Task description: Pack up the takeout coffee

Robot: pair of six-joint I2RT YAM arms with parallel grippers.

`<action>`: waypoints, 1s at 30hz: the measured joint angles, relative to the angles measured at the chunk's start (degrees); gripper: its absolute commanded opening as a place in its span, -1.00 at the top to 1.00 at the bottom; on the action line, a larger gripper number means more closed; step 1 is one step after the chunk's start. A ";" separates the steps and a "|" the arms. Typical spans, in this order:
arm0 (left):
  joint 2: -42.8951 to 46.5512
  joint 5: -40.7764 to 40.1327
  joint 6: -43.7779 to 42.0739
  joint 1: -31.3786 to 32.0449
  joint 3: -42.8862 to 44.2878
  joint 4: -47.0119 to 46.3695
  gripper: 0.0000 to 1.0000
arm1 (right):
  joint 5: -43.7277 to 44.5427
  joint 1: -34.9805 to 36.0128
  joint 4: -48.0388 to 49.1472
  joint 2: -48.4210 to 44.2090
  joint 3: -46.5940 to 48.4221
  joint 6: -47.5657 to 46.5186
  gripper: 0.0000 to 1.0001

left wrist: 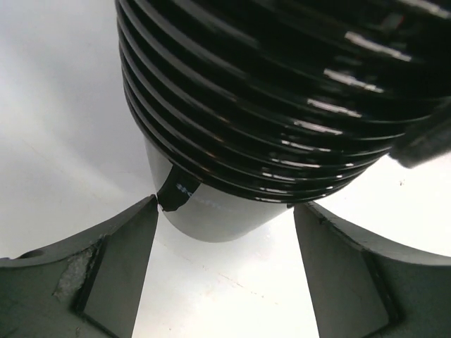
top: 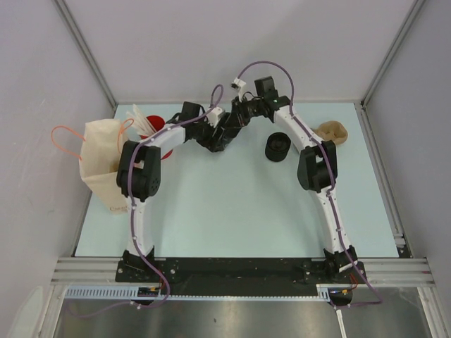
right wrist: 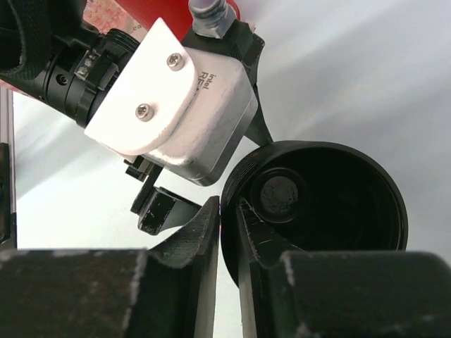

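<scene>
Right wrist view, mid-handover: my right gripper [right wrist: 227, 211] pinches the rim of the takeout coffee [right wrist: 317, 204], one finger inside the open black cup and one outside, with the wall caught narrowly between them. Left wrist view shows the same cup from the side, its glossy ribbed wall filling the frame. My left gripper [left wrist: 225, 205] stands wide on either side of the cup's paler base, and I see contact there, so I count that claw as gripping the cup. In the top external view the cup is hidden under the two wrists, which meet at the back middle of the table [top: 232, 211], between the red cup [top: 156, 127] of white sticks and a squat black round piece [top: 277, 146]. Whether the cup's base rests on the surface I cannot tell. I judge the step in hand to be a pass from right to left, since the cream bag [top: 99, 165] with orange handles sits at the left edge, on the left arm's side. The next move calls for the left claw to keep its grip on the base as the right lets go of the rim, keeping the cup upright. Readable writing: "intel" and the letters "RE" on the left wrist's camera housing [right wrist: 176, 113]. Faint print on the cup's base is too blurred to read.
</scene>
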State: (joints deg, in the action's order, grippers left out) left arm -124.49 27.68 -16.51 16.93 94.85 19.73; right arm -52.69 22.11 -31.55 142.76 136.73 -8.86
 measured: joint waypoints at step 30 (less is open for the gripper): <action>11.10 2.58 3.63 -2.95 -13.09 -5.55 -0.64 | 4.50 5.70 -2.60 -6.29 -5.11 -3.61 0.56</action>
State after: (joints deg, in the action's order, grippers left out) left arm -113.38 30.26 -12.88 13.98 81.76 14.17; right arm -48.18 27.81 -34.15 136.46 131.61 -12.47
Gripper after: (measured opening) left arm 0.830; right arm 0.215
